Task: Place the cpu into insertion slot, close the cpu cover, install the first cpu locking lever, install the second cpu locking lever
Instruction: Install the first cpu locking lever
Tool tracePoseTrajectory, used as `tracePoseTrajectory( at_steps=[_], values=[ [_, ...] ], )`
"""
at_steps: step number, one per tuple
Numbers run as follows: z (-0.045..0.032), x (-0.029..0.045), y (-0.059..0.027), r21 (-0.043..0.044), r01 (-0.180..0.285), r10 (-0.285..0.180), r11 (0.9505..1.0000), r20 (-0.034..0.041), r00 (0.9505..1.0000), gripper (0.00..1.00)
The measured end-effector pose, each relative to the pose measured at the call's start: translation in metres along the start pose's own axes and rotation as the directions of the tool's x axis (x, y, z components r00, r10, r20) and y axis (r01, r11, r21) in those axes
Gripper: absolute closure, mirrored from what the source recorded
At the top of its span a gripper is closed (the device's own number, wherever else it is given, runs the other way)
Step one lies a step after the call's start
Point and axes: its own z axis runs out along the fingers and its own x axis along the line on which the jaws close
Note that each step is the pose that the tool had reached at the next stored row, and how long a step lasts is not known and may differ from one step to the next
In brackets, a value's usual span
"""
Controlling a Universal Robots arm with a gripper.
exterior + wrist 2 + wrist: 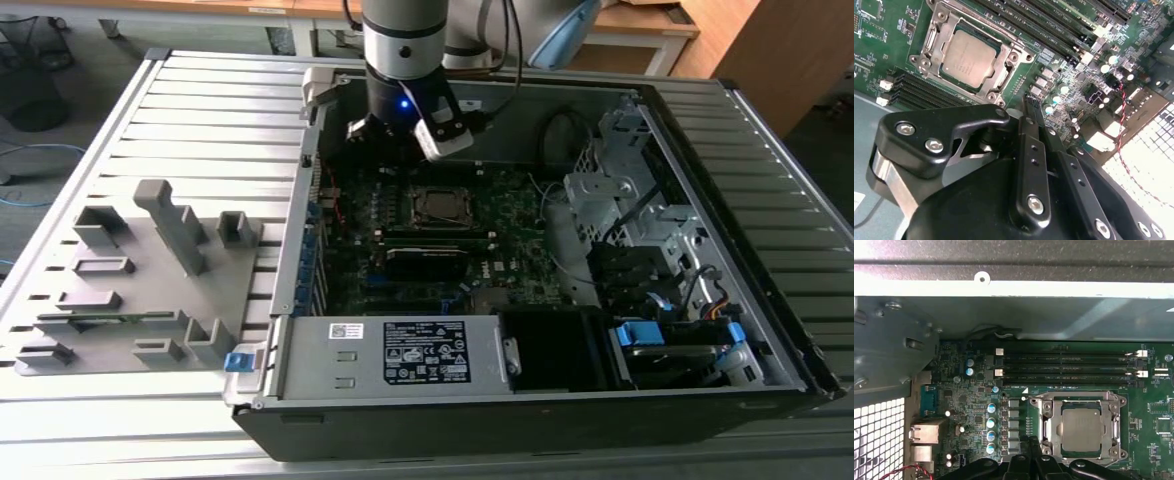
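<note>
While the black two-fingered gripper (1027, 107) hangs pinched together and empty, the small square silver-tan cpu (969, 56) lies just beyond its tips in the black insertion slot (998, 67), framed by the silver-grey metal cpu cover (934, 37)

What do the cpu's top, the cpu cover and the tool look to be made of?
The cpu: dull silver-tan metal lid, brushed-looking, with soft glare. The cpu cover: thin, bare, steel-like sheet, silver-grey, with bright edge reflections. The tool: matte black with shiny screws; whether it is plastic or coated metal cannot be told.
</note>
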Motion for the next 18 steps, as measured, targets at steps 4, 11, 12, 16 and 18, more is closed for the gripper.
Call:
tracePoseTrajectory(
  at_steps=[4,11,12,16,18],
  values=[
    [0.0005,0.0059,-0.0001,0.0001,0.0,0.0,1.0,0.0002,1.0,0.89],
    [0.0014,0.0088,0.0063,0.0001,0.0,0.0,1.0,0.0002,1.0,0.89],
    [0.0014,0.0091,0.0076,0.0,0.0,0.0,1.0,0.0002,1.0,0.89],
    [0.0015,0.01,0.0086,-0.0282,-0.001,0.001,0.9996,0.0,1.0,0.89],
    [0.0015,0.0101,0.0086,-0.0547,-0.002,0.002,0.9985,-0.0003,1.0,0.89]
  ],
)
